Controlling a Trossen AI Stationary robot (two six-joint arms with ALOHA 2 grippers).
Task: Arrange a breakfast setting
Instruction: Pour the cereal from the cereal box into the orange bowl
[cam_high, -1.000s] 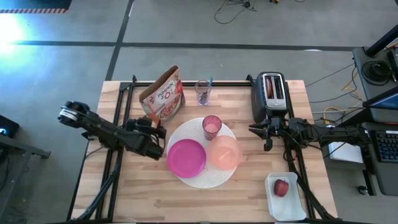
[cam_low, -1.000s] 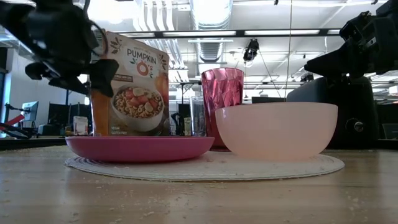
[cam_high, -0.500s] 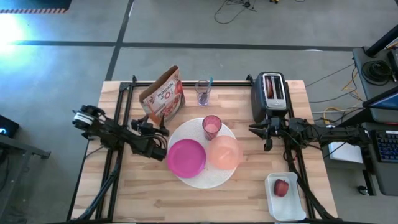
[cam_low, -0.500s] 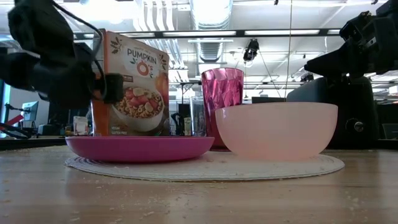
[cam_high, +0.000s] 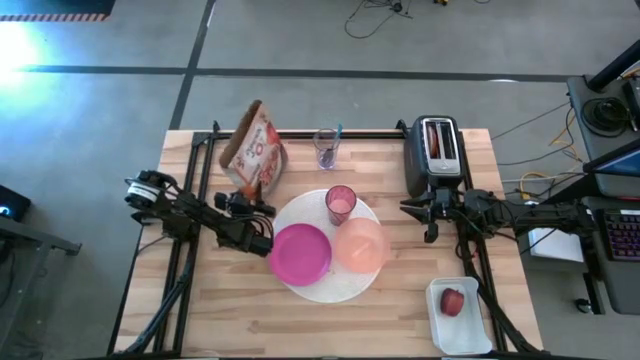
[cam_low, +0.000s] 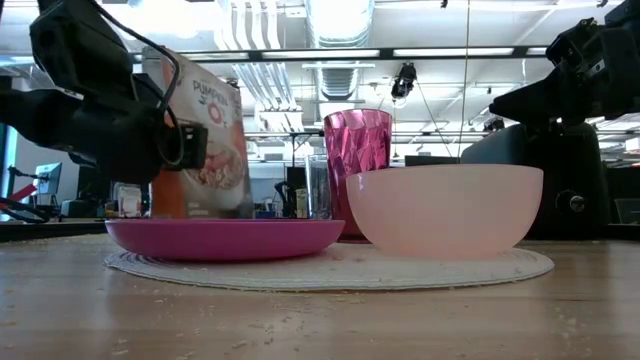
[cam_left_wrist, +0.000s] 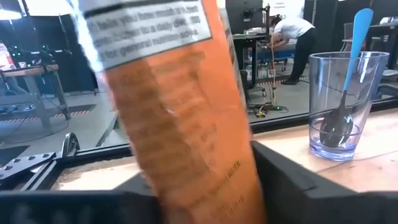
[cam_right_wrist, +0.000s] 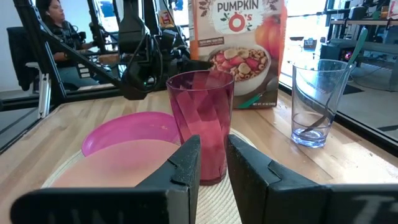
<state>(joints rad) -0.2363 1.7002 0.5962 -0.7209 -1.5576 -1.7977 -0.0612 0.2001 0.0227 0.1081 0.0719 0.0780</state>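
Observation:
The orange cereal box (cam_high: 255, 150) stands tilted at the far left, with my left gripper (cam_high: 252, 196) shut on its lower part. In the low view the gripper (cam_low: 192, 150) hides the box's left side. On the large white plate (cam_high: 325, 292) rest the magenta plate (cam_high: 300, 252), the peach bowl (cam_high: 361, 245) and the pink tumbler (cam_high: 340, 203). The teal-handled spoon (cam_left_wrist: 348, 74) stands in a clear glass (cam_high: 327, 149). A small red fruit (cam_high: 453, 301) lies in a white tray. My right gripper (cam_high: 408, 208) hovers right of the plate, its fingers a narrow gap apart around nothing. My left gripper pinches the cereal box between its two fingers, one finger (cam_left_wrist: 283, 180) on each broad face, so the orange narrow side (cam_left_wrist: 205, 180) faces the wrist. It comes in level from the table's near left, low on the box. The box leans; whether its bottom rests on the table is hidden.
A black toaster (cam_high: 437, 155) stands at the far right with something brown in its slot. The white tray (cam_high: 470, 335) sits at the near right corner. Bare wood lies along the near edge and left of the plate. People show in the room beyond.
My left gripper has come down and gone toward the table's far edge, onto the cereal box, and has shut on it. The box has turned about, showing less of its front, and now leans toward the table's left.

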